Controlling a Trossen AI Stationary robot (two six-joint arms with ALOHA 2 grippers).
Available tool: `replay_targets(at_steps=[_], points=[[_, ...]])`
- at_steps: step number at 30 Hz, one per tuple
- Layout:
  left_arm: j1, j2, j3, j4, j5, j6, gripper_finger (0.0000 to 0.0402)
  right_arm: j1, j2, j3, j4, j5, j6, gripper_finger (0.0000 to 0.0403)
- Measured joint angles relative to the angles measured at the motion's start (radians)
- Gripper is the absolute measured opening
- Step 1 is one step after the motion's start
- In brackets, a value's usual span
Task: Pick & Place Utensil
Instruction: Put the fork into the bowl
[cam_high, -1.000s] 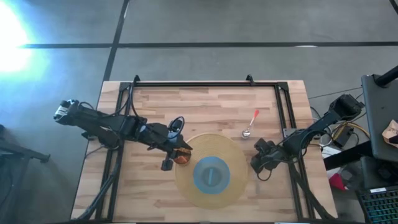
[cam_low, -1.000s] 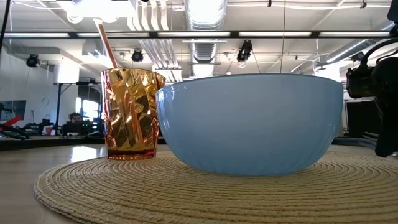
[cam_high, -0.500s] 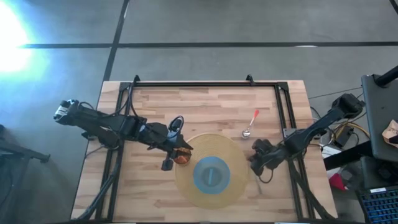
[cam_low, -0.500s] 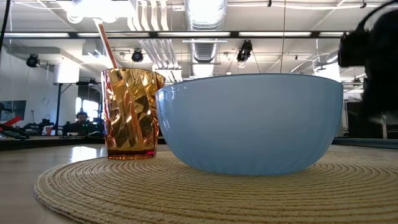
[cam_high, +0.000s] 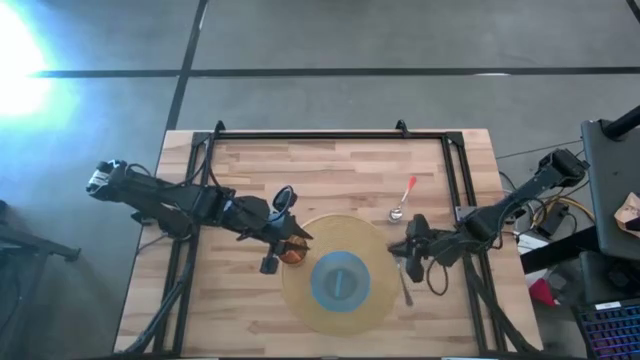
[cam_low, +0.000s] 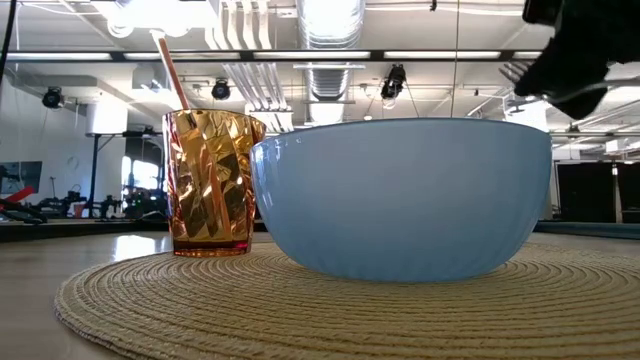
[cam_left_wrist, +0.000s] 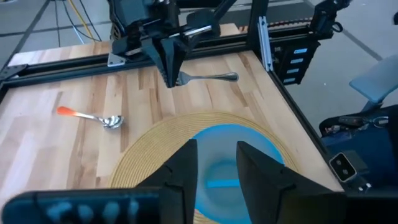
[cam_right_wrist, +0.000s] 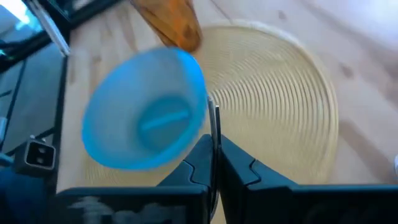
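Note:
A silver fork (cam_high: 404, 285) is in my right gripper (cam_high: 406, 254), shut on it above the woven mat's right rim; it also shows in the left wrist view as fork (cam_left_wrist: 208, 77). A blue bowl (cam_high: 341, 280) stands mid-mat, an amber cup (cam_high: 290, 252) with an orange stick in it (cam_low: 175, 75) on the mat's left part. My left gripper (cam_high: 291, 242) hangs open over the cup. An orange-handled spoon (cam_high: 403, 200) lies on the wood farther back. My right gripper pinches the fork between its two fingers near the tine end (cam_left_wrist: 179, 79). The fingers (cam_left_wrist: 168, 65) slant leftward toward the mat, across the fork. The fork is lifted clear and roughly level, its handle (cam_left_wrist: 230, 76) sticking out toward the table's near edge.
The round woven mat (cam_high: 300, 300) fills the table's near middle. A black frame (cam_high: 330, 136) runs along the table's far and side edges. Bare wood lies to the left of the mat and along the far side.
My right gripper has risen from table height to above the bowl's rim, turned, and shifted a little toward the mat, carrying the fork up off the table. The left arm, cup, bowl and spoon have stayed put.

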Motion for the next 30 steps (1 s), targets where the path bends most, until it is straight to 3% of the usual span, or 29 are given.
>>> replay_targets(at_steps=[10,23,30], points=[[0.001,0.059,0.0,0.074,-0.014,-0.047,0.0192,0.0,-0.003,0.009,0.224,0.063,-0.293,0.0008],[0.005,0.185,0.0,0.236,-0.014,-0.058,0.0197,-0.001,-0.005,0.009,0.54,0.184,-0.682,0.0008],[0.009,0.241,0.0,0.322,-0.014,-0.068,0.0197,-0.003,-0.005,0.009,0.731,0.188,-0.906,0.0008]])
